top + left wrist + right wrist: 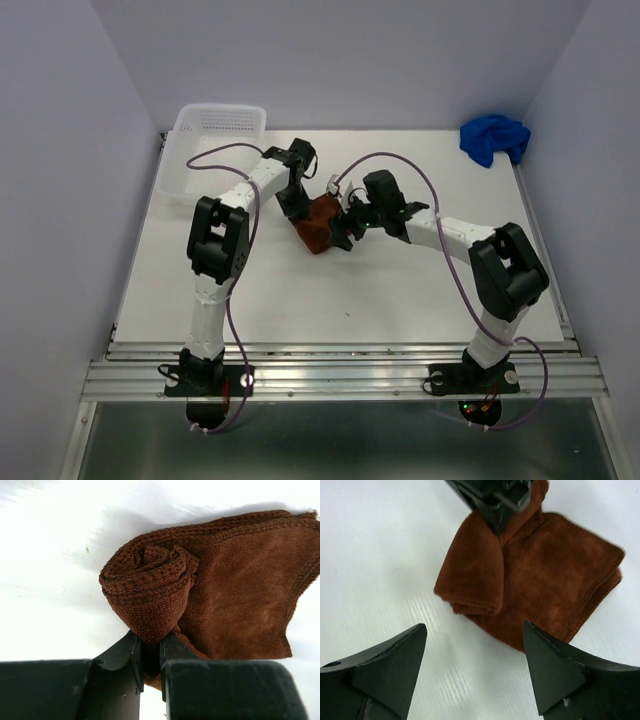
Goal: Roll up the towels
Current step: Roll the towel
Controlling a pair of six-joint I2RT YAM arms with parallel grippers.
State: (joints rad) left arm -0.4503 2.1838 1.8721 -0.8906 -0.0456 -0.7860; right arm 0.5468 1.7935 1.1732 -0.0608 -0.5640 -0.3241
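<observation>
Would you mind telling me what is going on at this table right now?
The two arms are working on the brown towel. The left gripper is shut on its rolled end; the rest is loose, so it is only partly rolled. The right gripper is open beside it, holding nothing. The blue towel lies crumpled in the far right corner, not yet rolled.

Robot lab: white-walled table (400, 300)

No legible text or labels anywhere.
</observation>
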